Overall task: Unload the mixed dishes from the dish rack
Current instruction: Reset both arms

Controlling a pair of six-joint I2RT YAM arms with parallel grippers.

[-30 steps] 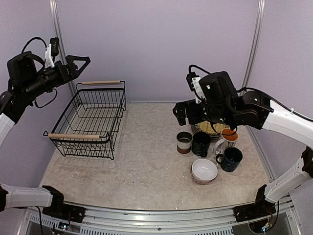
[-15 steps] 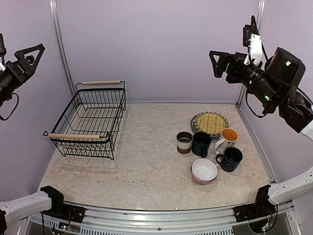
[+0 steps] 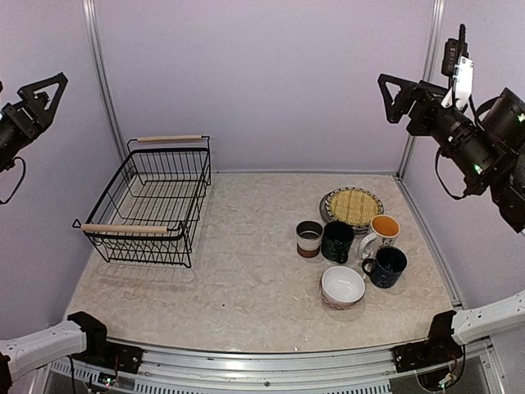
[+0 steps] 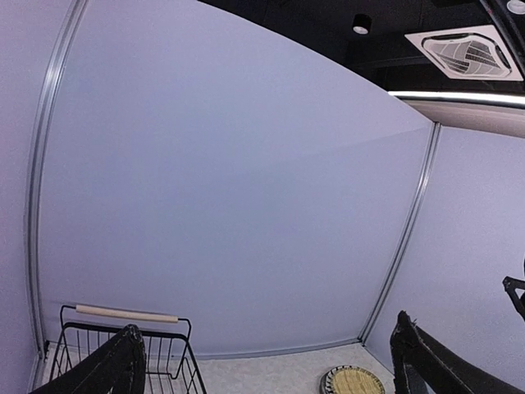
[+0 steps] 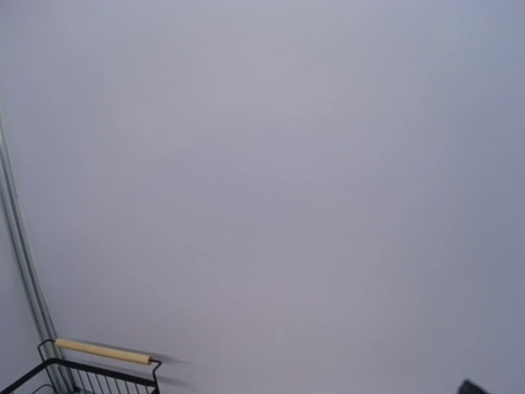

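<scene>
The dish rack (image 3: pixel 195 205), a black wire basket with two wooden handles, stands empty at the table's left. The dishes sit grouped at the right: a woven-look plate (image 3: pixel 354 206) stacked on a striped plate, a small brown-white cup (image 3: pixel 309 238), a dark mug (image 3: pixel 337 241), a white orange-lined mug (image 3: pixel 383 231), a dark blue mug (image 3: pixel 387 267) and a white bowl (image 3: pixel 343 286). My left gripper (image 3: pixel 45 93) hangs high at the far left, open and empty. My right gripper (image 3: pixel 402 94) is raised high at the right, open, holding nothing. The left wrist view shows both fingers (image 4: pixel 123 361) wide apart.
Lavender walls with metal corner posts (image 3: pixel 100 78) close in the table on three sides. The left wrist view catches the rack's far handle (image 4: pixel 125 313) and the woven plate (image 4: pixel 353 382). In the right wrist view only wall and a rack handle (image 5: pixel 102 351) appear.
The right arm lifted away from above the dishes to high at the right. The left arm swung up and out to the left edge. Dishes and rack stayed put.
</scene>
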